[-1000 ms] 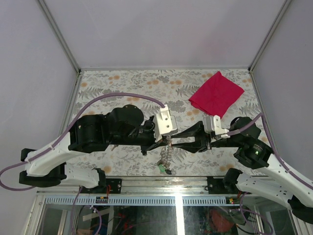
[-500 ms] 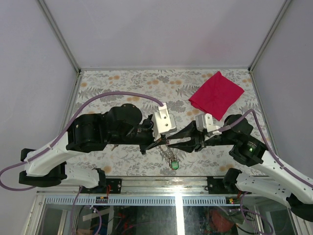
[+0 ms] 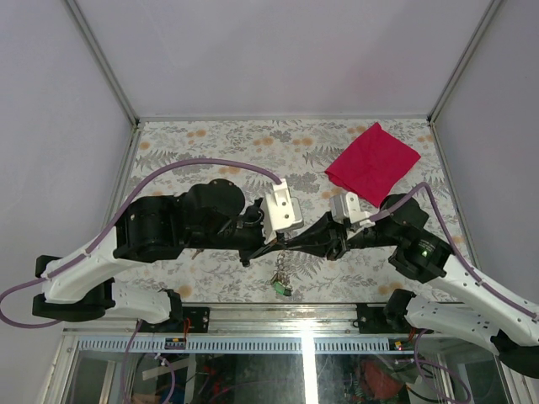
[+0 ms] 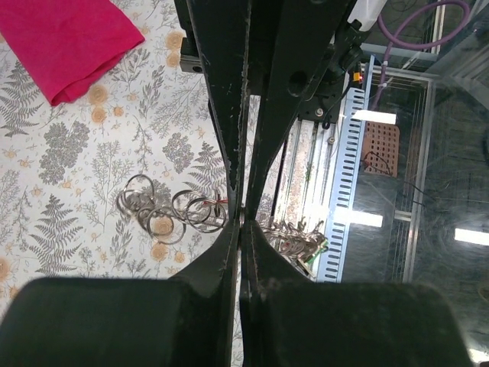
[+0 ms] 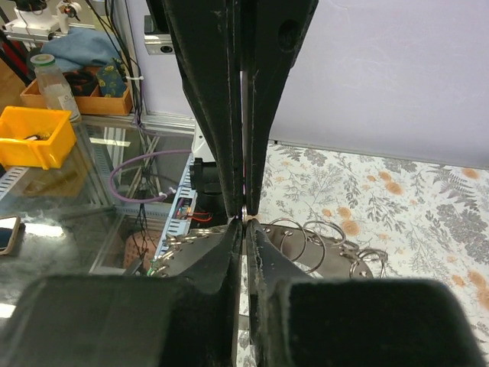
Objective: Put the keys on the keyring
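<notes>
My two grippers meet tip to tip over the table's near middle. The left gripper (image 3: 276,247) (image 4: 241,225) is shut on a thin metal keyring (image 5: 244,212), and the right gripper (image 3: 291,246) (image 5: 244,222) is shut on the same ring from the other side. Below them hangs a chain of linked rings (image 4: 164,215) (image 5: 317,238). On it is a bunch of metal keys (image 3: 281,269) (image 4: 289,233), ending in a small green tag (image 3: 278,289) (image 4: 317,252). I cannot make out the colours of the keys' heads.
A red cloth (image 3: 373,162) (image 4: 69,38) lies flat at the back right of the floral table (image 3: 210,143). The table's near edge, a metal rail (image 3: 303,313), runs just below the hanging bunch. Grey walls enclose the back and both sides.
My right gripper has moved left up against the left one and shut its jaws on the ring. The hanging bunch swung right, then back under the tips. The left arm held still.
</notes>
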Controlling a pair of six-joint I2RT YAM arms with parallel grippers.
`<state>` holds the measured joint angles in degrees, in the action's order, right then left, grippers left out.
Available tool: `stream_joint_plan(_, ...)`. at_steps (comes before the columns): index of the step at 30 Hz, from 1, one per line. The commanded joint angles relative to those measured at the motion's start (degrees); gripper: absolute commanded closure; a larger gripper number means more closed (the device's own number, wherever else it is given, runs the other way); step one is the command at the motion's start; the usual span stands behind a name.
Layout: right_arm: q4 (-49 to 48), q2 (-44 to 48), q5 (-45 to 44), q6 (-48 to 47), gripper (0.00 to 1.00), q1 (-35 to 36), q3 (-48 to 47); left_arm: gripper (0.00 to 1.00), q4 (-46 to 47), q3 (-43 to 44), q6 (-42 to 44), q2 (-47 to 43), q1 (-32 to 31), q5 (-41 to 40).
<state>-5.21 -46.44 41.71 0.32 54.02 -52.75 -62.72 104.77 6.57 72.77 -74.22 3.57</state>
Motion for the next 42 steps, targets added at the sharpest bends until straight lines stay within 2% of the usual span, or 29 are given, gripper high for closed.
stream_joint_plan(1, -3.5, -0.5, 0.9, 0.5, 0.98, 0.5, -1.3, 1.0, 3.7, 1.1, 0.8, -1.6, -0.2, 0.4)
stream_joint_plan(7, -10.3, 1.5, -0.3, -0.4, 1.0, 0.5, 1.6, 0.98, 10.6, -3.2, -0.1, -6.9, -0.2, 2.6)
stream_joint_plan(10, -14.5, 2.9, 0.5, -2.8, 1.0, 0.5, 3.0, 0.88, 16.1, -6.8, -1.5, -10.4, -0.2, 3.6)
stream_joint_plan(15, -26.0, 5.1, 3.5, -6.7, 1.0, 0.5, 6.1, 0.67, 27.9, -14.0, -4.7, -17.0, -0.2, 3.2)
stream_joint_plan(17, -30.1, 5.6, 5.2, -8.1, 1.0, 0.5, 6.9, 0.64, 31.4, -16.4, -6.1, -19.0, -0.2, 3.1)
stream_joint_plan(20, -38.1, 5.9, 8.3, -9.4, 1.0, 0.5, 7.8, 0.63, 35.1, -18.7, -7.4, -21.1, -0.2, 2.9)
stream_joint_plan(25, -47.1, 4.8, 13.0, -10.1, 1.0, 0.5, 7.5, 0.62, 36.2, -19.5, -8.2, -22.0, -0.2, 2.9)
stream_joint_plan(31, -56.1, 3.5, 15.9, -5.5, 1.0, 0.5, 6.6, 0.63, 36.9, -20.3, -8.4, -22.8, -0.2, 3.4)
stream_joint_plan(42, -58.6, 2.8, 12.0, 3.1, 0.99, 0.8, 4.0, 0.63, 40.7, -24.6, -8.7, -25.7, -0.3, 4.0)
